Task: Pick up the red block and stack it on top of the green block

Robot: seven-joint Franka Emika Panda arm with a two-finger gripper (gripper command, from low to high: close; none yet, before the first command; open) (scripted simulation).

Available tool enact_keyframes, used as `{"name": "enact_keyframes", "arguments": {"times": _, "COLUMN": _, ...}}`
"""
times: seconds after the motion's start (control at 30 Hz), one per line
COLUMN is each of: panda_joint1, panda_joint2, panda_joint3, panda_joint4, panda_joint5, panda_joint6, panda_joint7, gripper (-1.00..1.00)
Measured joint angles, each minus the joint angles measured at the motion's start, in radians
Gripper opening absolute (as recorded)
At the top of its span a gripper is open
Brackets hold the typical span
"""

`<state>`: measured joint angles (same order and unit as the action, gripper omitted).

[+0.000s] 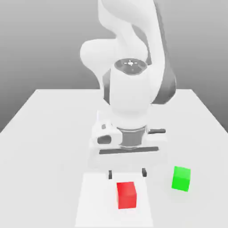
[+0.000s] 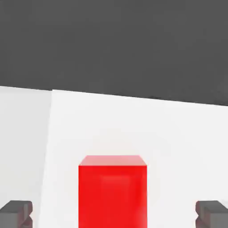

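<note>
The red block [image 1: 127, 194] rests on the white table near its front edge, and fills the lower middle of the hand view [image 2: 112, 191]. The green block [image 1: 181, 178] sits on the table toward the exterior view's right of the red one, apart from it; the hand view does not show it. My gripper [image 1: 127, 173] hangs just behind and above the red block, open, with its two dark fingertips [image 1: 110, 174] spread wider than the block. In the hand view one fingertip [image 2: 16, 213] shows on each side of the block, neither touching it.
The white table [image 1: 53, 133] stretches back under the arm's large white body [image 1: 129, 89]. A paler rectangular patch [image 1: 95, 200] of the tabletop lies beneath the red block.
</note>
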<state>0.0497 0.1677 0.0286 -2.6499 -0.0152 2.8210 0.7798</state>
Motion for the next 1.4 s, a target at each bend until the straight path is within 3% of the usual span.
{"name": "enact_keyframes", "arguments": {"times": 0.1, "panda_joint1": 0.007, "panda_joint2": 0.109, "panda_joint3": -0.009, "panda_joint4": 0.014, "panda_joint5": -0.008, "panda_joint6": 0.091, "panda_joint7": 0.006, "gripper": 0.0}}
{"name": "enact_keyframes", "arguments": {"times": 0.13, "panda_joint1": 0.009, "panda_joint2": 0.129, "panda_joint3": -0.011, "panda_joint4": 0.017, "panda_joint5": -0.009, "panda_joint6": 0.108, "panda_joint7": 0.007, "gripper": -1.0}}
{"name": "enact_keyframes", "arguments": {"times": 0.37, "panda_joint1": 0.007, "panda_joint2": 0.125, "panda_joint3": -0.009, "panda_joint4": 0.016, "panda_joint5": -0.012, "panda_joint6": 0.106, "panda_joint7": 0.009, "gripper": -1.0}}
{"name": "enact_keyframes", "arguments": {"times": 0.57, "panda_joint1": 0.001, "panda_joint2": -0.064, "panda_joint3": 0.007, "panda_joint4": -0.012, "panda_joint5": 0.008, "panda_joint6": -0.055, "panda_joint7": -0.012, "gripper": -1.0}}
{"name": "enact_keyframes", "arguments": {"times": 1.03, "panda_joint1": 0.306, "panda_joint2": -0.233, "panda_joint3": 0.151, "panda_joint4": -0.075, "panda_joint5": 0.056, "panda_joint6": -0.159, "panda_joint7": -0.486, "gripper": -1.0}}
{"name": "enact_keyframes", "arguments": {"times": 1.3, "panda_joint1": 0.336, "panda_joint2": -0.048, "panda_joint3": 0.128, "panda_joint4": -0.072, "panda_joint5": -0.054, "panda_joint6": 0.019, "panda_joint7": -0.458, "gripper": -1.0}}
{"name": "enact_keyframes", "arguments": {"times": 1.33, "panda_joint1": 0.339, "panda_joint2": -0.03, "panda_joint3": 0.124, "panda_joint4": -0.072, "panda_joint5": -0.063, "panda_joint6": 0.035, "panda_joint7": -0.452, "gripper": 1.0}}
{"name": "enact_keyframes", "arguments": {"times": 1.4, "panda_joint1": 0.339, "panda_joint2": -0.03, "panda_joint3": 0.124, "panda_joint4": -0.072, "panda_joint5": -0.063, "panda_joint6": 0.035, "panda_joint7": -0.452, "gripper": 1.0}}
